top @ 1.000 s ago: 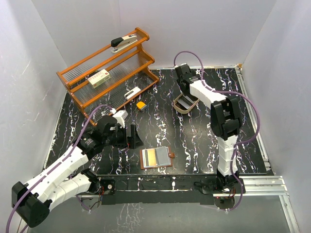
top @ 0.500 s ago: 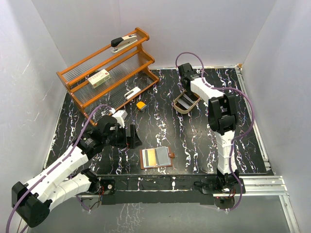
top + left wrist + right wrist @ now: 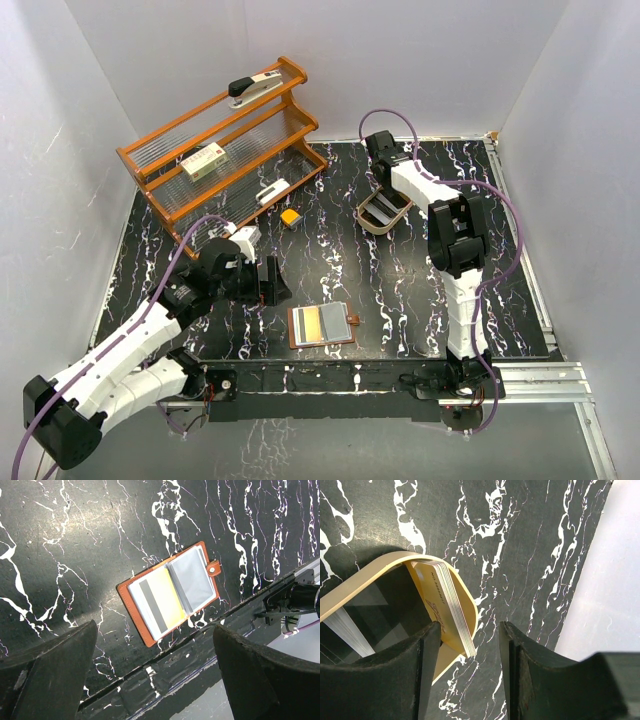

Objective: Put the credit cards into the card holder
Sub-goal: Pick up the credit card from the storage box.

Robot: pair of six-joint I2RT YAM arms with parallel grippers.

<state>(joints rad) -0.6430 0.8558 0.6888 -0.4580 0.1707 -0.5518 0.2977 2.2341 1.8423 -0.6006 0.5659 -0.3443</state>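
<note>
Since the frame a second earlier, the right arm's gripper (image 3: 470, 630) had drawn back from over the middle of the tan oval wooden tray (image 3: 366, 223) to the tray end farthest from the small reddish-brown leather card holder (image 3: 322, 325). Its elbow had also tucked in. The left arm had hardly stirred.

The card holder lay flat and open on the black marbled tabletop (image 3: 400, 290), with its short tab pointing right and its grey pockets facing up. A yellow card with a dark stripe (image 3: 159, 605) showed in its left-hand pocket.

The left gripper (image 3: 275, 283) hung just left of the card holder and a little beyond it. Its fingers were spread as wide as they go, with nothing between them.

The tray stood well beyond the card holder, off to its right. The pale grey credit cards (image 3: 385, 208) lay inside the tray, untouched.

The right gripper's fingers stood about half apart and straddled the tray rim, one finger inside the tray and the other outside it. A gap showed between the rim and the outer finger (image 3: 530, 675). Whether the inner finger touched the wall could not be told. It had hold of nothing.

A small yellow-orange block (image 3: 290, 216) sat beyond the card holder, slightly to its left. An orange wooden rack (image 3: 215, 160) stood farther off the same way.
</note>
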